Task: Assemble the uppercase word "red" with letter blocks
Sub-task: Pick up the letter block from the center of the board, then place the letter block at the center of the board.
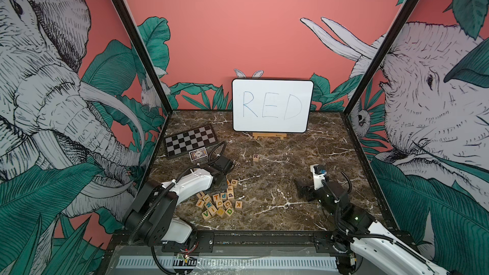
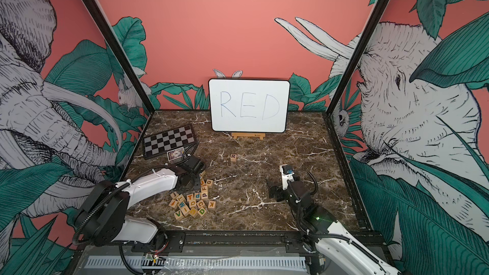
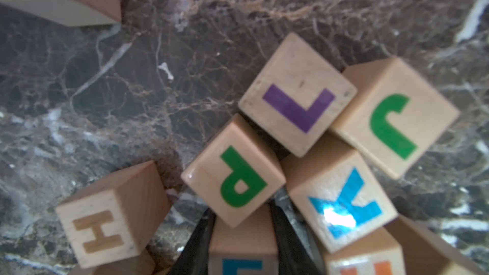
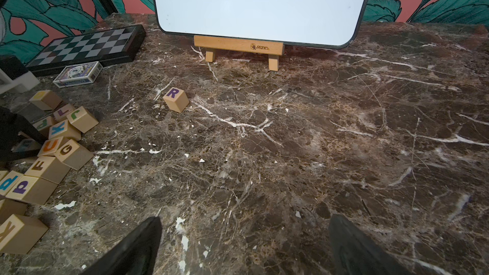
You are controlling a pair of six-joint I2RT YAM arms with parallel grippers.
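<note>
My left claw [image 3: 242, 234] grips one block [image 3: 243, 252] among the letter blocks [image 1: 219, 203].
The pinched block sits bottom centre of my left wrist view (its blue letter is cut off). My right claw [image 4: 243, 247] gapes wide above the worktop [image 4: 344, 141]. The R block [image 1: 255, 157] [image 2: 233, 157] stands alone mid-frame in both top views, with the cluster below it, left.
</note>
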